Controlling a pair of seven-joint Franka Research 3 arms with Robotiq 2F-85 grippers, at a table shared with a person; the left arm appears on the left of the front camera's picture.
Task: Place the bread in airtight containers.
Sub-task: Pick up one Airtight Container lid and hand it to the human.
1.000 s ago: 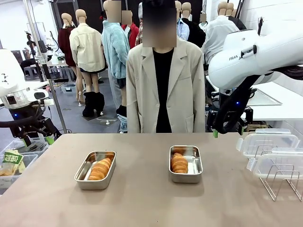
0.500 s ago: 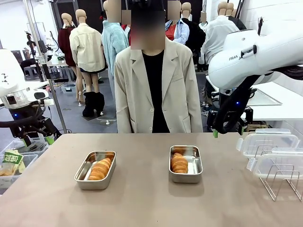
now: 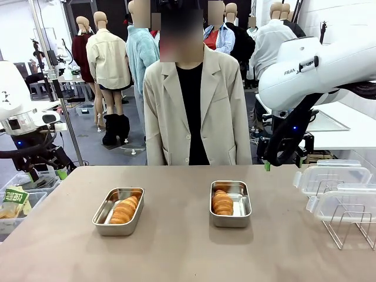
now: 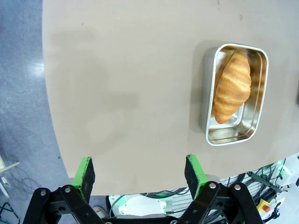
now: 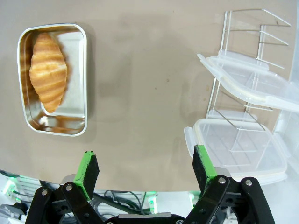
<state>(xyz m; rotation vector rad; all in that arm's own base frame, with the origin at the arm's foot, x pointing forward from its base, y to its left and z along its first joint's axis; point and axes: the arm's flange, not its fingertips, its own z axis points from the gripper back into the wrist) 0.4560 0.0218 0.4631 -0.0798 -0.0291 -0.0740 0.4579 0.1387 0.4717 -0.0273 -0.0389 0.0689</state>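
**Bread boxed, lids not on**

Left croissant (image 3: 124, 210) lies in the left box (image 3: 108, 210), right croissant (image 3: 222, 202) in the right box (image 3: 241, 205), mid-table (image 3: 176, 252). Clear lids (image 3: 332, 176) sit on the wire rack (image 3: 346, 223), far right. Left gripper (image 4: 138, 170) and right gripper (image 5: 145, 165): jaws spread, empty. Next, likely: the right arm takes a lid by its edge and seats it square.

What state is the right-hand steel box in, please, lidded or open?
Open: its croissant lies uncovered; the clear lids rest at the wire rack.

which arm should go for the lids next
Probably the right. Both croissants already lie in the steel boxes, so lids come next. The clear lids sit on the right side, close to the open right end effector; the left end effector hangs at the far left.
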